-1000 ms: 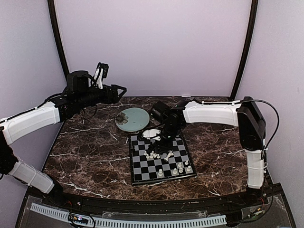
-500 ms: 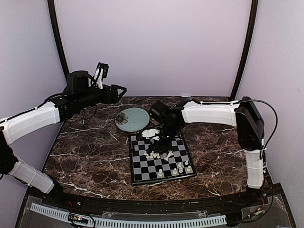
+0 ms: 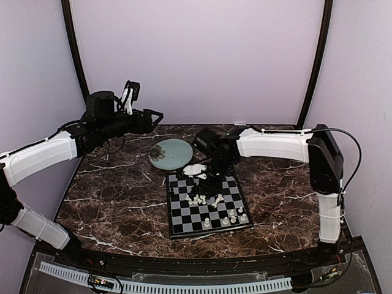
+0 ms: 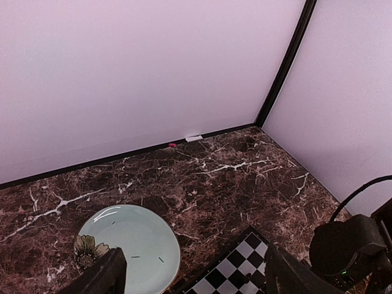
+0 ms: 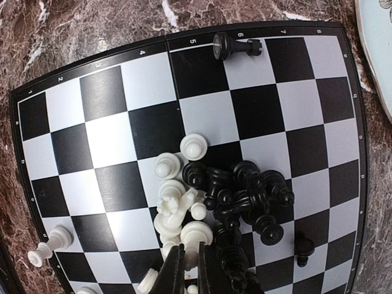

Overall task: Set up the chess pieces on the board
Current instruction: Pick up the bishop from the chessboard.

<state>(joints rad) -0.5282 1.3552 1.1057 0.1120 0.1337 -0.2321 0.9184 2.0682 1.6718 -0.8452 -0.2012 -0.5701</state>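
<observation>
The board [image 3: 184, 211] lies mid-table and fills the right wrist view [image 5: 110, 92]. A heap of cream-white chess pieces [image 5: 177, 202] and black chess pieces [image 5: 251, 193] lies tangled in the board's middle. One black piece [image 5: 236, 46] lies alone on its side by the rim. A white pawn [image 5: 52, 240] stands near a corner. My right gripper [image 5: 191, 262] is low over the heap [image 3: 212, 179], its jaws nearly closed on a white piece [image 5: 197, 236]. My left gripper [image 4: 196, 275] is open and empty, raised at the far left [image 3: 153, 116].
A round pale green plate [image 3: 170, 153] with small dark bits lies just beyond the board's far left corner, also in the left wrist view [image 4: 131, 245]. Several white pieces [image 3: 233, 217] stand along the board's near edge. Walls close the back and sides.
My right gripper has shifted slightly over the heap of pieces. The left arm has not moved.
</observation>
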